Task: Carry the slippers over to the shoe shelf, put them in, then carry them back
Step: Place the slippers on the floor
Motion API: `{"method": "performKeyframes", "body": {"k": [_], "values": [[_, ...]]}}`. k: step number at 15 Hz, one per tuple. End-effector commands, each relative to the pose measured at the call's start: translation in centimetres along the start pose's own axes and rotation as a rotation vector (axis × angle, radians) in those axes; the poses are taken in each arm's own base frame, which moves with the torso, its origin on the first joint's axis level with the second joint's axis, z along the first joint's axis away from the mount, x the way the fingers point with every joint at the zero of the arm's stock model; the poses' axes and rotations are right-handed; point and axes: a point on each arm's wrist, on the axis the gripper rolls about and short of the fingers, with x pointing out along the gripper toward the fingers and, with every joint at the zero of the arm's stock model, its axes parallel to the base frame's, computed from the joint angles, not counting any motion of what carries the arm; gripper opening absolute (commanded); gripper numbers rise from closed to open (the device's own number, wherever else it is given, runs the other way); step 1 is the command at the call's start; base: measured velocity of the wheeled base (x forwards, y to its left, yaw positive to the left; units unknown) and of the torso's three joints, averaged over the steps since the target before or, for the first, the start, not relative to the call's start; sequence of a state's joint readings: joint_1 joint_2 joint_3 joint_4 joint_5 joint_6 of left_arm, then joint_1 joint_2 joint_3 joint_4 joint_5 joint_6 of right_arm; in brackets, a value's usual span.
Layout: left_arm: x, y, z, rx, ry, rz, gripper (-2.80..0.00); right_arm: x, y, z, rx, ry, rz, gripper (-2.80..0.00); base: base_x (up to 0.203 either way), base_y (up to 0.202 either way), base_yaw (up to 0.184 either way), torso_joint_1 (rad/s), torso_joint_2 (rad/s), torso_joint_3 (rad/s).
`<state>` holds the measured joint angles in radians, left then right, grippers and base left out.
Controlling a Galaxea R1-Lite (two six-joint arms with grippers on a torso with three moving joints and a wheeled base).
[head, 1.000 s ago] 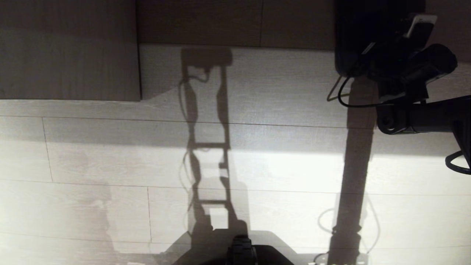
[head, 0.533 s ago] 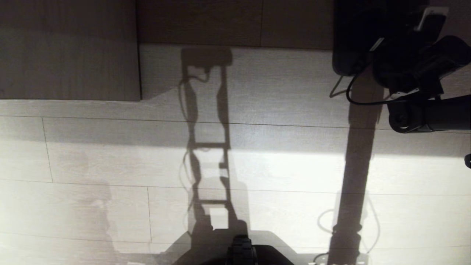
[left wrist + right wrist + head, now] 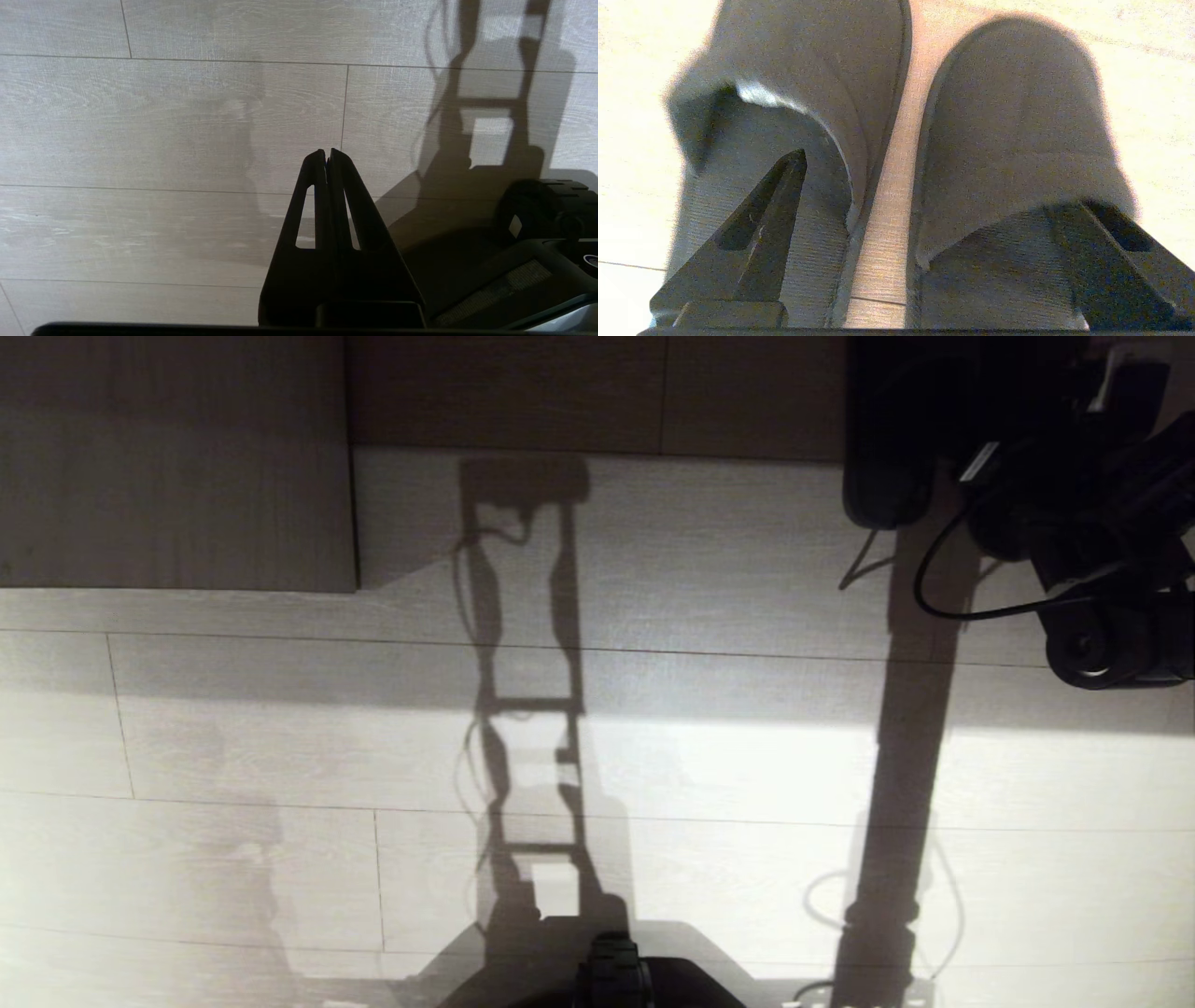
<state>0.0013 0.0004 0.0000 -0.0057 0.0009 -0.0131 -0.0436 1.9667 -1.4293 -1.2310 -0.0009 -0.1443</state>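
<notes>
Pale plank floor (image 3: 1148, 70), slippers (image 3: 1017, 116) side by side, right claw (image 3: 943, 205) spread wide, one finger over each insole

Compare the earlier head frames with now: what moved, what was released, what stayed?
The right arm drew back toward the right edge of the head view. The right gripper stands open, its fingers inside the two slippers, which rest side by side on the floor. The left gripper is shut. The slippers and floor stayed put.

No text, label, brand, number or sign can be read anywhere in these views.
</notes>
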Motion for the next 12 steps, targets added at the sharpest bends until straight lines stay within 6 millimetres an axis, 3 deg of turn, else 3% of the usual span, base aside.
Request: {"method": "performKeyframes", "body": {"k": [1,6,12], "values": [[0.0,0.0,0.0,-0.001,-0.001,0.001,-2.8,-0.4,-0.2,1.6,-0.001,-0.023,-0.002,0.0,0.0,0.0,0.0,0.0,0.0,0.0],[0.0,0.0,0.0,-0.001,-0.001,0.001,-2.8,-2.2,-0.5,3.5,0.001,-0.001,0.003,0.0,0.0,0.0,0.0,0.0,0.0,0.0],[0.0,0.0,0.0,-0.001,-0.001,0.001,-2.8,-3.5,-0.2,3.7,-0.001,0.042,0.051,0.0,0.0,0.0,0.0,0.0,0.0,0.0]]}}
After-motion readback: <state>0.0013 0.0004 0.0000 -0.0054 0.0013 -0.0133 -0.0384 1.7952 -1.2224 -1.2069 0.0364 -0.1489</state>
